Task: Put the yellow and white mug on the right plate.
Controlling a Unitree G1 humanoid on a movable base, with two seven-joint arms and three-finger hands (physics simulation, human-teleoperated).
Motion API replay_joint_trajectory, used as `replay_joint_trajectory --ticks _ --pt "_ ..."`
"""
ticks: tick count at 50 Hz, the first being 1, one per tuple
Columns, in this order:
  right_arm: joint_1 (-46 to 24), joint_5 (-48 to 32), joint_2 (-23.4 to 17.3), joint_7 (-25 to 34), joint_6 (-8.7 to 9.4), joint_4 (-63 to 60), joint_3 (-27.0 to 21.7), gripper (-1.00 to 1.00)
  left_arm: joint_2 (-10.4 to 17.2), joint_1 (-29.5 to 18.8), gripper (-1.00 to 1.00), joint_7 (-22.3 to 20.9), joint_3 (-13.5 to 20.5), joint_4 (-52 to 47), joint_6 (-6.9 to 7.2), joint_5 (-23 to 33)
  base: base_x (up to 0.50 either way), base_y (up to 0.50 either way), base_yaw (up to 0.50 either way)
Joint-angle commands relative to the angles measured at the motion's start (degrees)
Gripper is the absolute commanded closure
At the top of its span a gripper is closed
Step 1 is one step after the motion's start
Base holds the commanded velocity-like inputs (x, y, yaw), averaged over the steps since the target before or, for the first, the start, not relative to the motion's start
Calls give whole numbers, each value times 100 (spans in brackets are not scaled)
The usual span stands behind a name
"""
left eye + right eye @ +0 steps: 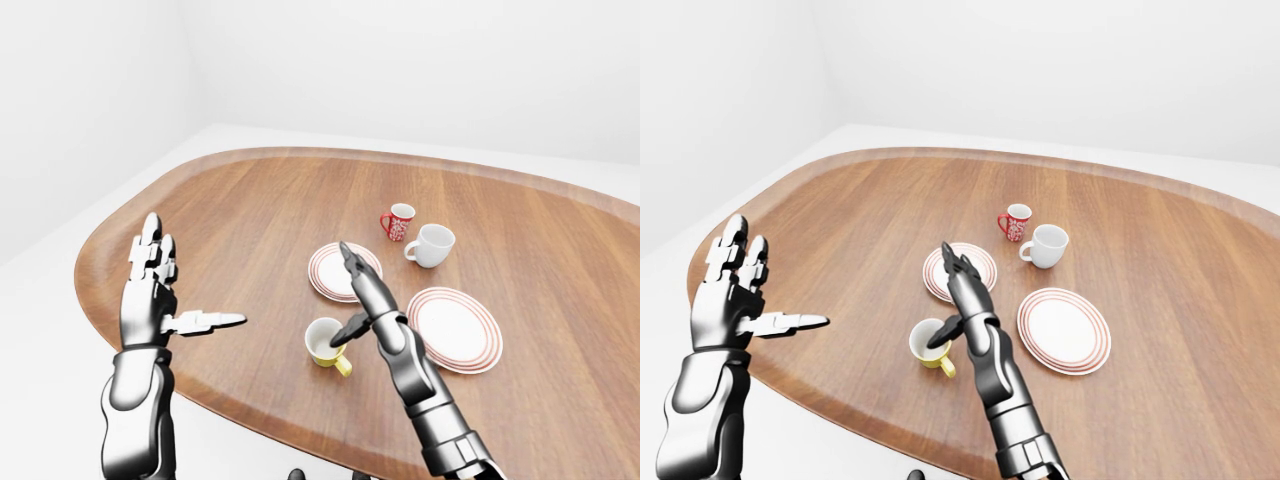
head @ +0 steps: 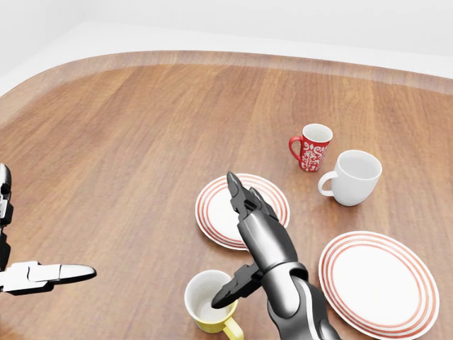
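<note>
One upright yellow and white mug (image 2: 208,303), handle toward head view's bottom-right

On the table (image 2: 127,142) in my head view, two plates sit toward the right edge: the left plate (image 2: 216,209) and, lower right, the right plate (image 2: 382,276). The yellow and white mug (image 2: 205,304) sits at the bottom edge, below the left plate. Two mugs stand above the plates, the patterned mug (image 2: 311,147) left of the plain mug (image 2: 354,177).

Open right hand (image 1: 355,300) beside yellow mug (image 1: 326,343)
</note>
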Motion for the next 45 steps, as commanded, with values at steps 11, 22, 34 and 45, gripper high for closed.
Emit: replay_joint_trajectory --ticks 11,22,34,45 --pt "206 -206 101 -224 -230 257 181 -100 16 -4 -100 19 60 -73 0 -59 0 0 0" --pt "158 -244 166 -433 -443 726 234 -100 -2 19 -100 -5 25 -103 0 -42 0 0 0" --pt "110 -274 205 -660 -692 1227 258 -100 -8 26 -100 -11 37 -105 0 -34 0 0 0" --pt "41 -299 249 -832 -862 1646 257 -100 -11 30 -100 -15 38 -106 0 -35 0 0 0"
